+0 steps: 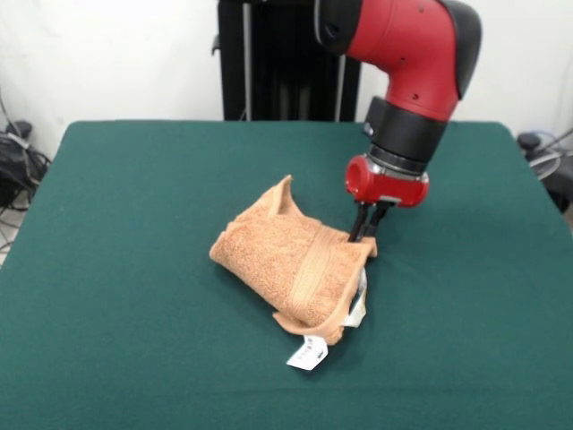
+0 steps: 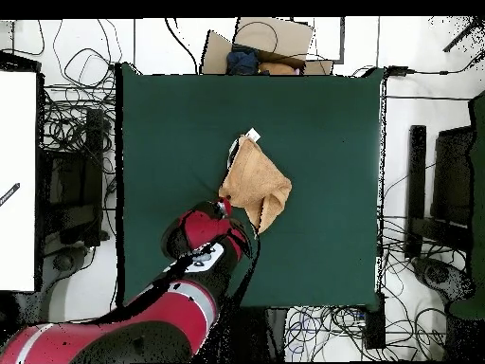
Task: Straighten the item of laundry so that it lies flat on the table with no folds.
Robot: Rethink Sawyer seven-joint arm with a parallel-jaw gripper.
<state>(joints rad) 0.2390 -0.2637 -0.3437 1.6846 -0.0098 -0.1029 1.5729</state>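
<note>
1. Green table (image 1: 134, 269) fills both views; we see white wall behind it in front view, cable clutter on the floor around it in overhead view.
2. We count one towel (image 1: 286, 264), orange-tan, bunched and folded near table centre, one corner sticking up, woven band running across it.
3. Two white tags at its near edge in front view: one (image 1: 307, 353) lying on the table with dark print we can't read, one (image 1: 358, 309) hanging at the towel's side.
4. One arm (image 1: 412, 63), red and black; no readable branding.
5. Gripper (image 1: 366, 230) fingers pinched on the towel's edge, on the right in front view.
</note>
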